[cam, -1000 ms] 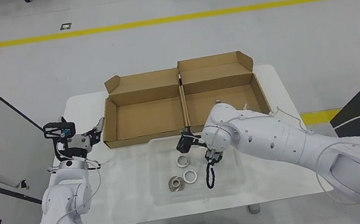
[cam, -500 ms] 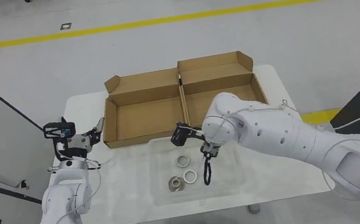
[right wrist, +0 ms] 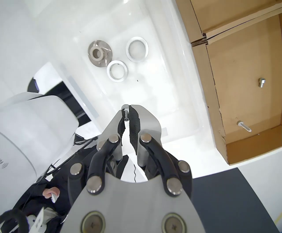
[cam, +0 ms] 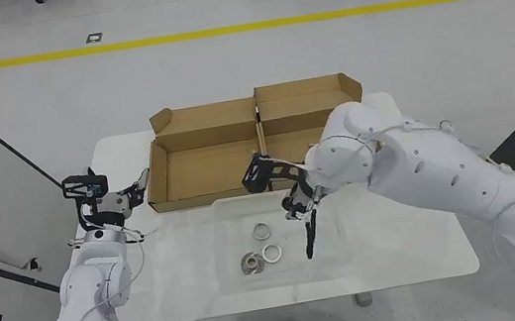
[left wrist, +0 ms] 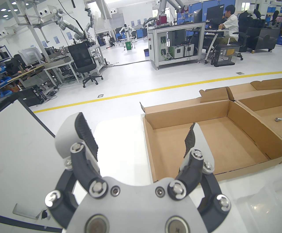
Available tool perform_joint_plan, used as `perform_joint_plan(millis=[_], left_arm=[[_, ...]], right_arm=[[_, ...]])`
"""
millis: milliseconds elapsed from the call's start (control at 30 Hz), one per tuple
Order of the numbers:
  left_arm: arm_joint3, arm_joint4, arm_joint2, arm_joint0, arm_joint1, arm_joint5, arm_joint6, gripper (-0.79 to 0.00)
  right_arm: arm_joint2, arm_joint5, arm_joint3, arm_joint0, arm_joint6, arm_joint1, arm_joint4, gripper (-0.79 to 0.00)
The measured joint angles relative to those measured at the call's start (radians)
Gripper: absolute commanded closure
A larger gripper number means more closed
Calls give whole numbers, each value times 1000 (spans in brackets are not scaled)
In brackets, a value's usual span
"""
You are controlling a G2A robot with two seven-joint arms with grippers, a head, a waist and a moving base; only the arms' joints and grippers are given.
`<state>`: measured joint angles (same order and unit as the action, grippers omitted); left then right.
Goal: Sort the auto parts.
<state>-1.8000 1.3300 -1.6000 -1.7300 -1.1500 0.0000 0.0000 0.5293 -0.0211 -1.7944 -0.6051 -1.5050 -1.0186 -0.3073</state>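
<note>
Right end effector [right wrist: 126,114]: pinching bolt [right wrist: 125,109] over tray [right wrist: 163,88], near two rings [right wrist: 127,49] and flange [right wrist: 105,49]. Left end effector [left wrist: 136,123]: spread, beside box [left wrist: 189,114] on surface [left wrist: 123,154].

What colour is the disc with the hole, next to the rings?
Dull silver-grey disc; clearest in the right wrist view.

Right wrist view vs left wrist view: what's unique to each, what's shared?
Right wrist only: the right gripper shut on a small threaded metal bolt, over the clear plastic tray holding two silver metal rings and a flanged metal hub. Left wrist only: the open left gripper. Shared: the two brown cardboard boxes and the white table; small metal fasteners lie in one box.
</note>
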Motion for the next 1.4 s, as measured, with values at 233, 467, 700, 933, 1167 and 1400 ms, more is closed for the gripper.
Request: perform_joint_plan(millis=[233,467,700,933,1167,1400], left_arm=[[0,0,0,0,0,0,0,-785],[0,0,0,0,0,0,0,-785],[0,0,0,0,0,0,0,-785],[0,0,0,0,0,0,0,-785],[0,0,0,0,0,0,0,-785],[0,0,0,0,0,0,0,-785]], right_arm=[[244,204,73,-176,121,84,218,0],[425,421,133,-332,207,131,441,0],[524,626,147,-418,288,150,608,0],[531,764,113,-460,428,165,714,0],[500,936,73,-463,599,189,725,0],[464,1034,53,-434,698,214,764,0]])
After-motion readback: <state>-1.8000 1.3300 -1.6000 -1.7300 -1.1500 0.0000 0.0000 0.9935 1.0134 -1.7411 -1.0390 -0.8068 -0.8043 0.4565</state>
